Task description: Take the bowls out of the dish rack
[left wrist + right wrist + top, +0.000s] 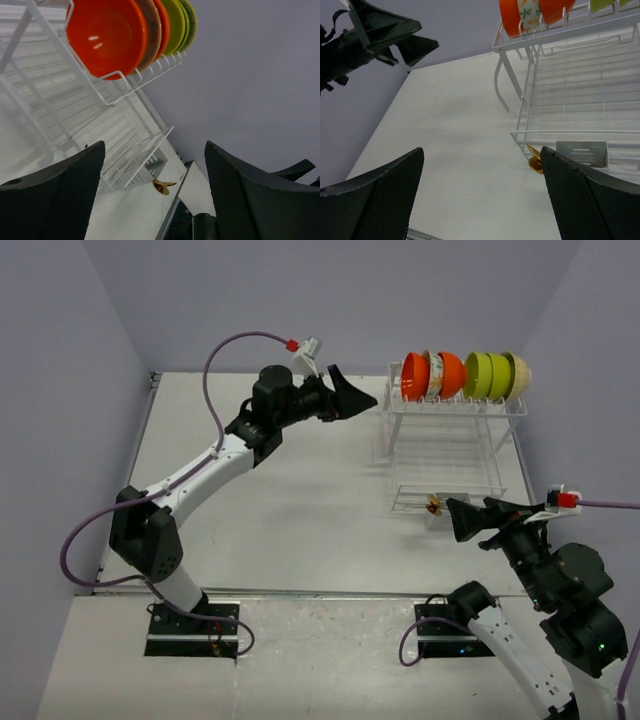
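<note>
The white wire dish rack (pixel 447 445) stands at the table's back right. On its top tier stand several bowls on edge in a row: an orange bowl (pixel 414 376), a white floral bowl (pixel 433 375), a second orange bowl (pixel 452 374), two lime green bowls (pixel 488 376) and a beige bowl (pixel 519 377). My left gripper (pixel 358 398) is open and empty, raised just left of the nearest orange bowl (pixel 106 36). My right gripper (pixel 462 519) is open and empty, raised by the rack's front corner. The rack also shows in the right wrist view (pixel 570 90).
A small gold object (pixel 433 506) hangs at the rack's lower front, beside the cutlery basket (pixel 581 153); it also shows in the left wrist view (pixel 162 186). The table's right edge runs close beside the rack. Purple walls enclose the table.
</note>
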{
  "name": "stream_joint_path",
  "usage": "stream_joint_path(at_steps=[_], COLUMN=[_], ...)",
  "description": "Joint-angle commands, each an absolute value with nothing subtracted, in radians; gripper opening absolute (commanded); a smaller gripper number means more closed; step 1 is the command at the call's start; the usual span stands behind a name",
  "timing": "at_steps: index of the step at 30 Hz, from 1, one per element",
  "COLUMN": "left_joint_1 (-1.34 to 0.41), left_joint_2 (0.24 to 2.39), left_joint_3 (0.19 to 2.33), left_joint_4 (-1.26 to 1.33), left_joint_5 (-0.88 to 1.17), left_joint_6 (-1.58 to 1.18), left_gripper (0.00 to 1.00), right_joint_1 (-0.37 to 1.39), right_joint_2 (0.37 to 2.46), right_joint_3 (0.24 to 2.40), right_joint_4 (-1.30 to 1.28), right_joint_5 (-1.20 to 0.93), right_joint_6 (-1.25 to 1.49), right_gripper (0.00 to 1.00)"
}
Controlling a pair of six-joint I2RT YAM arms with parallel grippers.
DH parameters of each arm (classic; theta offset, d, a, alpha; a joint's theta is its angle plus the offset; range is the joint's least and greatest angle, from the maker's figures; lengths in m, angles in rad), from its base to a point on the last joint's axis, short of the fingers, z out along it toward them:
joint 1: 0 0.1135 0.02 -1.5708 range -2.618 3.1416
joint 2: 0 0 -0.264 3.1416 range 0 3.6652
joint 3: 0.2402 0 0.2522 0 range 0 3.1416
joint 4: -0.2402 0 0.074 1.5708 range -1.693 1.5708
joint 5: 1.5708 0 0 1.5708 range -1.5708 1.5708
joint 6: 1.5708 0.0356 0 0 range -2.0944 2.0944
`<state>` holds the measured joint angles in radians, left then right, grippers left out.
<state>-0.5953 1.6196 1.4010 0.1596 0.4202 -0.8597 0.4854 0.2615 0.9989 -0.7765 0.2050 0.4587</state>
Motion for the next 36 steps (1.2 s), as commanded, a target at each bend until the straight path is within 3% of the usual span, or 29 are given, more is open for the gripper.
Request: stream_joint_path(at_steps=[1, 2, 7, 15, 36], left_joint_1=[-0.604, -0.607, -0.633, -0.661, -0.661], left_joint_2=[1.722, 1.747, 1.913, 2.12, 2.345], left_joint_3=[1.557, 1.58, 1.752, 1.991, 2.267], left_joint_4=[0.279, 0.287, 0.298, 0.267, 0.27], left_joint_5=[0.515, 0.518, 0.526, 0.506, 0.419], left_joint_6=[-0.923, -0.928, -0.954, -0.963, -0.89], left_gripper=[0.77, 0.71, 0.63, 0.56, 0.41], right_joint_1=[0.489, 0.489, 0.488, 0.488, 0.489], right_joint_2=[0.265, 0.259, 0.242, 0.226, 0.196], right_joint_3=[1.012, 1.011, 0.992, 0.992, 1.009], right_joint_4=[-0.767, -0.77, -0.772, -0.802, -0.822], right_joint_5=[0.173, 0.178, 0.181, 0.179, 0.129], right_joint_6=[0.465, 0.463, 0.457, 0.439, 0.428], right_gripper=[0.99, 0.99, 0.99, 0.99, 0.99])
